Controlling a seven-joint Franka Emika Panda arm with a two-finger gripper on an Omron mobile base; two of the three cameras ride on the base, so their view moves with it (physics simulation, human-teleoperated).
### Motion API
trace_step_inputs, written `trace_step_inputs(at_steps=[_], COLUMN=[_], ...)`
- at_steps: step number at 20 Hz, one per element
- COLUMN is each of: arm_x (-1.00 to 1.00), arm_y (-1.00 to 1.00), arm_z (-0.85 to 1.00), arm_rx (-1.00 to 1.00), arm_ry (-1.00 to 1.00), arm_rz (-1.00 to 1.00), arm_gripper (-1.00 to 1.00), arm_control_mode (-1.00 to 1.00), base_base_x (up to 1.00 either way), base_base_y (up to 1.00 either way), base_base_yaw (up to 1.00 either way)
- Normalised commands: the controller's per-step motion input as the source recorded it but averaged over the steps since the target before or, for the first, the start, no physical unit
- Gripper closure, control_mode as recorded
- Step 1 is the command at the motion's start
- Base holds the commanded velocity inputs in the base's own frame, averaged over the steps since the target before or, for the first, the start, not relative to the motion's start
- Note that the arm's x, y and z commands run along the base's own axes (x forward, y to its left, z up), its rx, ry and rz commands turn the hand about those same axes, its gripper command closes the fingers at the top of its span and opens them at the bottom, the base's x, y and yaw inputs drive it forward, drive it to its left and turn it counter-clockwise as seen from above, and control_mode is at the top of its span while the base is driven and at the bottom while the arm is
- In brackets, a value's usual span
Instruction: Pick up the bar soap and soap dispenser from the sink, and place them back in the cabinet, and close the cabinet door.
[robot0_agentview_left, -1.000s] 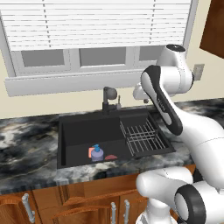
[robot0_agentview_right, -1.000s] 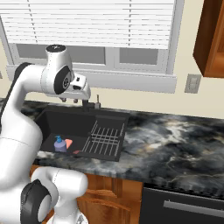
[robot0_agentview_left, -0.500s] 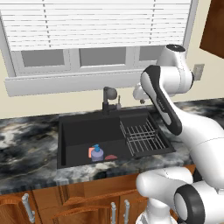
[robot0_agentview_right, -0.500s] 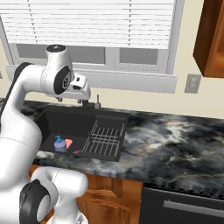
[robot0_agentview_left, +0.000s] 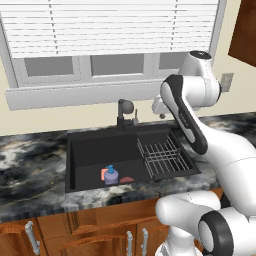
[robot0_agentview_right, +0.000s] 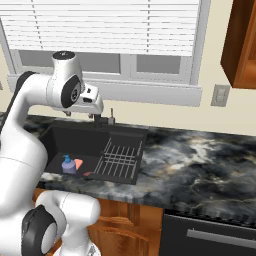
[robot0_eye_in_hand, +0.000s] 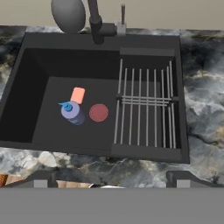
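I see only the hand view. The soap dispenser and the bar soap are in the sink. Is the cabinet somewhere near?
Observer: Yes. In the right base view the cabinet hangs on the wall up to the right of the window.
Operator: Where is the gripper now?
Observer: High above the sink, close to the faucet, in the left base view.
Operator: Is anything in front of the bar soap?
Observer: From the left base view the soap dispenser partly covers the bar soap.

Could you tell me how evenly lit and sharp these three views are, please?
Left base view: flat light, sink interior dark. Right base view: sharp, no glare on the counter. Hand view: soap dispenser and bar soap crisp, barely shadowed.
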Motion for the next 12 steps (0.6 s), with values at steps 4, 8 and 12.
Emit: trace_step_inputs(at_steps=[4, 8, 12], arm_x=[0.0, 0.0, 0.0], arm_y=[0.19, 0.35, 0.38], arm_z=[0.0, -0.04, -0.07], arm_rx=[0.01, 0.0, 0.01], arm_ry=[0.04, 0.06, 0.06], arm_rz=[0.0, 0.0, 0.0], arm_gripper=[-1.0, -1.0, -1.0], arm_control_mode=[-1.0, -1.0, -1.0], base_base_x=[0.0, 0.0, 0.0], base_base_y=[0.0, 0.0, 0.0], base_base_yaw=[0.0, 0.0, 0.0])
